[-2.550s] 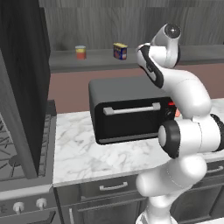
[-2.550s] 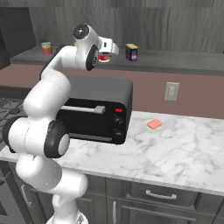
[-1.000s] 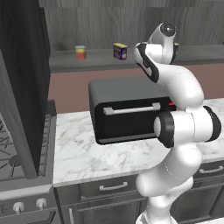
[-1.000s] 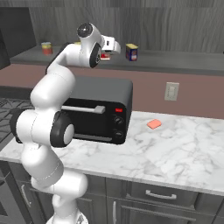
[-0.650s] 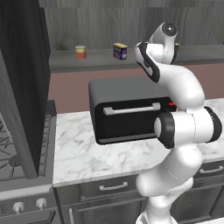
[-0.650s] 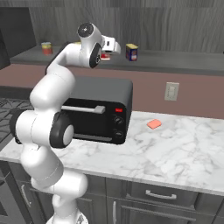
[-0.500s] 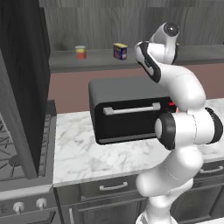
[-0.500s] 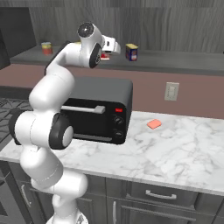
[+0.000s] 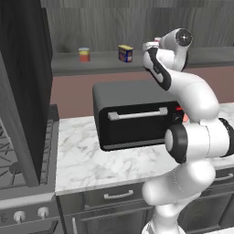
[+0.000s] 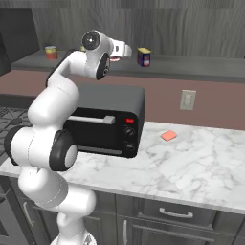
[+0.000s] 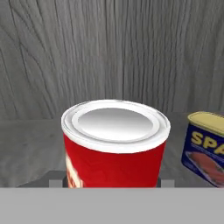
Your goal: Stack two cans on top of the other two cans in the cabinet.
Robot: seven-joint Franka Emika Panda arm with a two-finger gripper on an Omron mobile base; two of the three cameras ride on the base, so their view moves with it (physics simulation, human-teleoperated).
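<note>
My gripper (image 9: 153, 45) (image 10: 122, 50) reaches into the cabinet (image 9: 68, 64), shut on the red can (image 11: 114, 144) with the whitish top rim. The can's top peeks out beside the hand (image 9: 158, 40), and its red underside shows beneath the hand (image 10: 115, 58). The finger pads are hidden behind the can. One dark-blue, yellow-topped can (image 11: 205, 146) (image 10: 143, 56) stands on the shelf just right of it. Another blue can (image 9: 125, 53) stands to the gripper's left. The short orange-red can (image 9: 84, 54) (image 10: 51, 52) is farther left on the ledge.
A black oven box (image 9: 135, 119) (image 10: 107, 124) sits on the marble counter (image 10: 191, 162) under the shelf. A tall black panel (image 9: 23, 82) rises at the left above a stove (image 9: 18, 155). A small orange pad (image 10: 168, 136) and a wall outlet (image 10: 188, 100) are to the right.
The wrist has shifted slightly to the right along the shelf with the red can still in the jaws. The other cans have not moved.
</note>
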